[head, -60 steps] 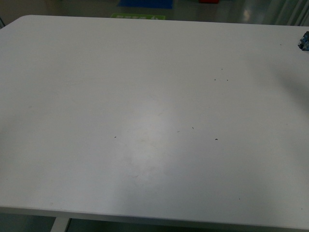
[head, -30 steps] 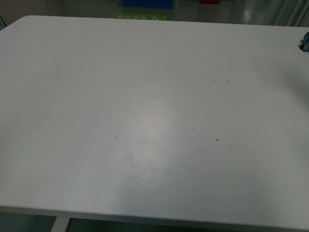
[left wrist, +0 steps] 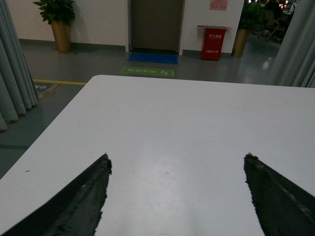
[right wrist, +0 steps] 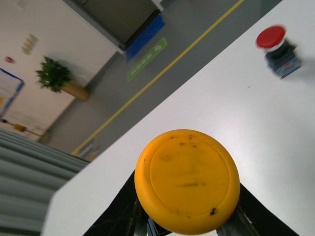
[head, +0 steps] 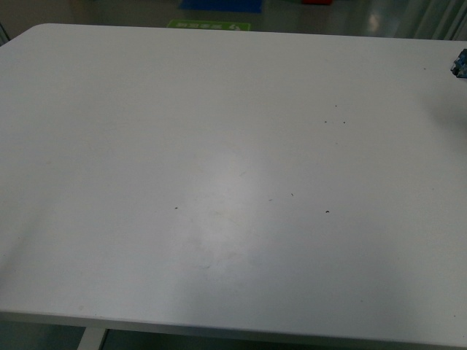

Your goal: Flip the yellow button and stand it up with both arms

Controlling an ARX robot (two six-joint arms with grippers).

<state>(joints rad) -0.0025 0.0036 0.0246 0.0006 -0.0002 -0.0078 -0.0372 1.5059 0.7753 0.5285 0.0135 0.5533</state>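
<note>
The right gripper (right wrist: 187,221) is holding the yellow button (right wrist: 187,179) above the table (head: 219,146). Its two dark fingers (right wrist: 120,214) are pressing in on either side just under the cap. The round yellow-orange cap is facing the wrist camera and filling much of that view, with a few dark specks showing on its face. The body under the cap is mostly hidden, so I cannot tell how it is sitting in the grip.

The left gripper (left wrist: 177,162) is hanging over the table with its fingers (left wrist: 88,196) spread wide and nothing between them.

A red button (right wrist: 271,37) is standing on the table, cap up on a dark block, well apart from the yellow one. In the front view a small blue-black block (head: 460,64) is showing at the table's right edge, cut off by the frame. Neither arm is appearing in that view.
</note>
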